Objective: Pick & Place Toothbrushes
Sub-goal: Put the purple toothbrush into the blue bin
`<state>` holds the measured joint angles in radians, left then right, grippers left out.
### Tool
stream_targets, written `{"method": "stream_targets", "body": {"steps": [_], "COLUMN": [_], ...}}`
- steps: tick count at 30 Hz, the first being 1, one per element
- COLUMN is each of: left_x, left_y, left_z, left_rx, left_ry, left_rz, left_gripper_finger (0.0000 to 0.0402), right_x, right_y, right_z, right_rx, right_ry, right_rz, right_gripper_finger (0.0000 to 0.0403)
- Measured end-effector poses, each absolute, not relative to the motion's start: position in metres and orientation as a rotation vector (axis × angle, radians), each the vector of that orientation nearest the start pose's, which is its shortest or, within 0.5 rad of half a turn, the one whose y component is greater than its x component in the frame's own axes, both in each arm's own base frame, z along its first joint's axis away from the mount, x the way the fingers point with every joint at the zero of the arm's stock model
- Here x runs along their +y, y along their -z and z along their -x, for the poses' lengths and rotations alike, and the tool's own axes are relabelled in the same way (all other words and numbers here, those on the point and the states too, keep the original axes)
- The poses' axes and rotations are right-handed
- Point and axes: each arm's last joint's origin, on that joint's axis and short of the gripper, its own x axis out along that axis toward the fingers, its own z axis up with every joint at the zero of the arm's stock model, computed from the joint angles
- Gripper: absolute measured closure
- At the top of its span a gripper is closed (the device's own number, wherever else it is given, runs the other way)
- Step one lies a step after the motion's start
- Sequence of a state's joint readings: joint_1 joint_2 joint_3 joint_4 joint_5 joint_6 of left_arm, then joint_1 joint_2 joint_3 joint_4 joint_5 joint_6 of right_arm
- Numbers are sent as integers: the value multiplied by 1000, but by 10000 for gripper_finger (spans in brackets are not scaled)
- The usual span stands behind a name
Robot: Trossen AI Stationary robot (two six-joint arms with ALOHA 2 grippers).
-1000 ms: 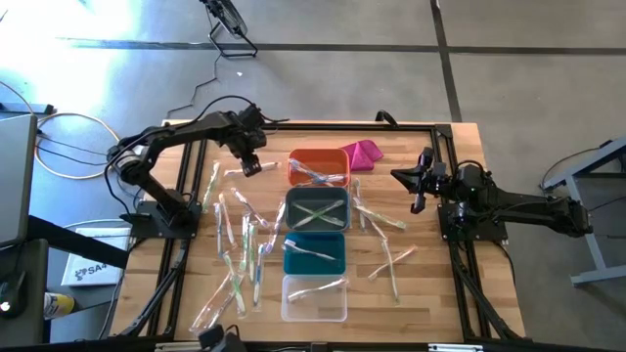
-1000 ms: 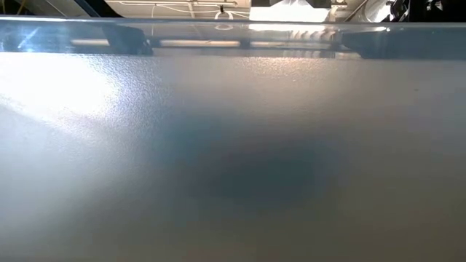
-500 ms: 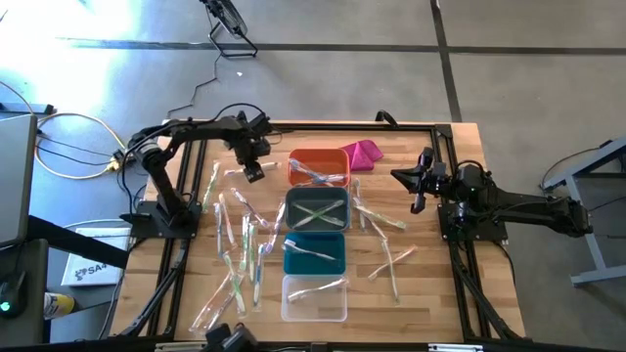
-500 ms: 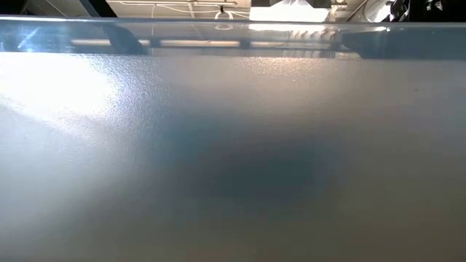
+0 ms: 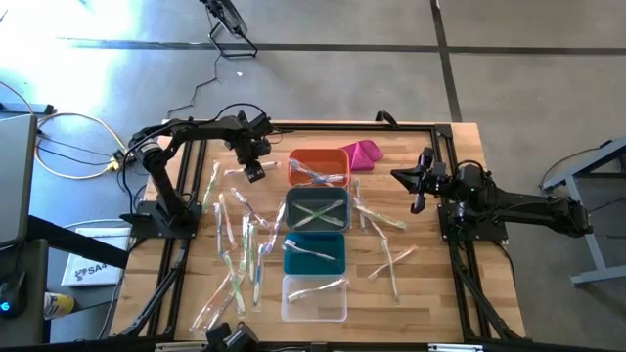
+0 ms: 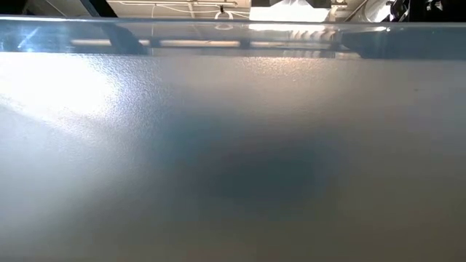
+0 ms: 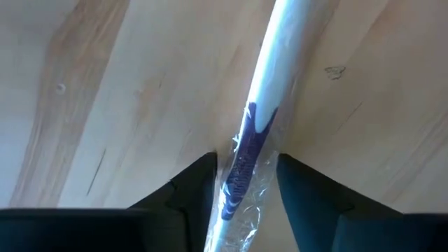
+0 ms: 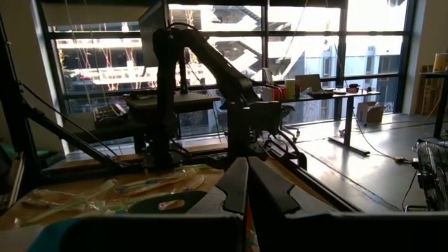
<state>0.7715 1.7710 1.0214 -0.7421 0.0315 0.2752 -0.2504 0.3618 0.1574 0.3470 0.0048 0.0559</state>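
the left hand point(image 7: 245, 183), its fingers spread around a wrapped blue-and-white toothbrush point(image 7: 262, 105) on the surface point(image 7: 126, 91) at upper left of the high view, could slip off the glossy wrapper when squeezing.

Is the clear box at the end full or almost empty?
Almost empty. The clear bin holds just one wrapped toothbrush; most others still lie loose on the table.
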Motion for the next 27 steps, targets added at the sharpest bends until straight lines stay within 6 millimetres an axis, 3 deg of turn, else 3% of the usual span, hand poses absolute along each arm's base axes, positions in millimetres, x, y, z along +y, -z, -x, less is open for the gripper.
{"method": "stream_targets", "body": {"steps": [12,20,27], "left_x": [209,207,200], "left_y": [-142,-146,-165], "left_z": [-216,-213,-206], "left_rx": [1448,1467,1456], "left_ry": [-395,-386,-396], "left_rz": [372,384,356], "left_gripper_finger": [366,368,368], "right_x": [-30,-30,-30], "right_y": [-220,-220,-220], "right_z": [-117,-117,-117], "right_rx": [-149,-148,-148], "right_ry": [251,252,252], "right_rz": [-38,-33,-30], "right_gripper_finger": [398,398,398]}}
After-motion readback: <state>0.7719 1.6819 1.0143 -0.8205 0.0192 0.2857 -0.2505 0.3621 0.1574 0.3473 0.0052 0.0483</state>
